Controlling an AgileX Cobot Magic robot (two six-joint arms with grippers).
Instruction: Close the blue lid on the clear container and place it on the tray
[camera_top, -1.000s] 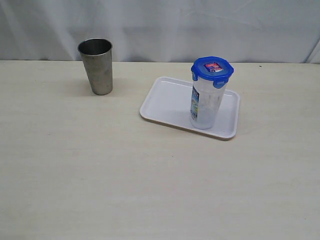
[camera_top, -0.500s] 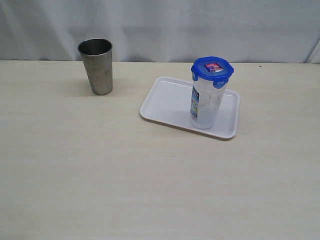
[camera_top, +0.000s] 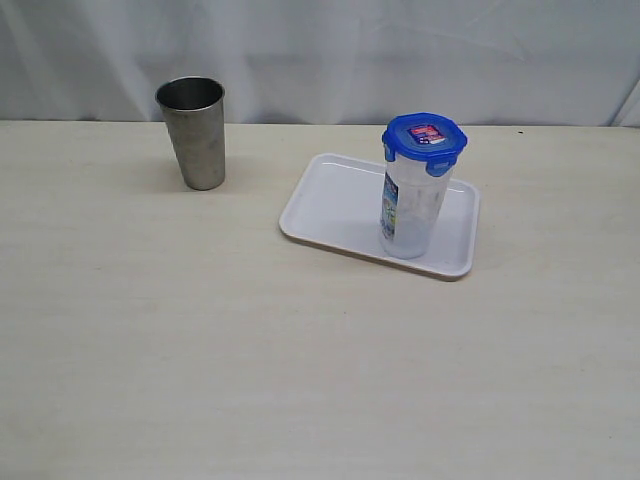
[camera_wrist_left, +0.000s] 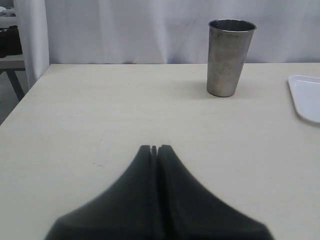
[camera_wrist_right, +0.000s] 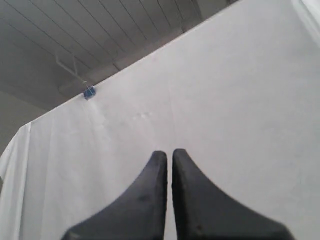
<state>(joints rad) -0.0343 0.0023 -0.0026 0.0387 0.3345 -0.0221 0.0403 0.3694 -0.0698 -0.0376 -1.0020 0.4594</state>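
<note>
Your left jaws are pressed together, empty, above the worktop (camera_wrist_left: 75, 110); right jaws likewise, pointing up at the curtain (camera_wrist_right: 225, 100).

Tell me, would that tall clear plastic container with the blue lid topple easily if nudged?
Probably: the tall clear plastic container is narrow and upright, so a high push could tip it. It seems empty, hence likely light. The smooth white plastic tray beneath may let it slide.
</note>
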